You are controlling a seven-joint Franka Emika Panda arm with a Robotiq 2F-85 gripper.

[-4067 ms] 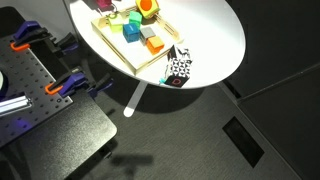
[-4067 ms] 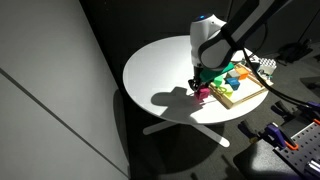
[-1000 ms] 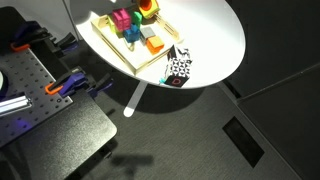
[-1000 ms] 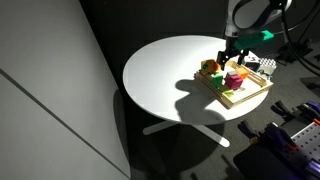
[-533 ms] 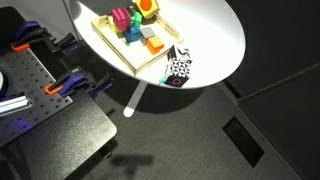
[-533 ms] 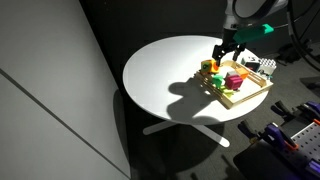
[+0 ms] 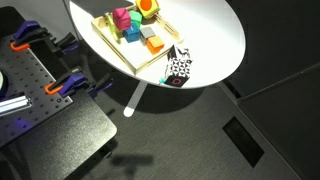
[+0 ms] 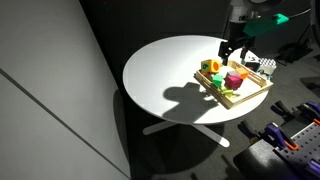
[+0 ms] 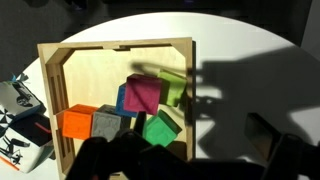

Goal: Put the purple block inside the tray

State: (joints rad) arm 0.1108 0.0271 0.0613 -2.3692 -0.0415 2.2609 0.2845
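One purple block (image 9: 142, 95) lies inside the tray (image 9: 55, 100), tilted among the other blocks near the middle of the wooden floor. In the wrist view it touches a green block (image 9: 173, 88) on one side and seems to rest partly on a blue block (image 9: 121, 100). A second green block (image 9: 160, 129), a grey block (image 9: 105, 123) and an orange cube (image 9: 77, 122) sit close by along the near rim. In both exterior views the purple block (image 7: 123, 17) (image 8: 236, 80) sits highest in the cluster in the tray (image 7: 108, 42) (image 8: 247, 96). The tray rests near the edge of a round white table (image 8: 165, 75), with a small black-and-white patterned object (image 7: 178, 68) just beside it. The gripper (image 8: 232, 49) hangs above the tray, clear of the blocks. In the wrist view its dark, blurred fingers (image 9: 130, 160) look spread apart with nothing between them.
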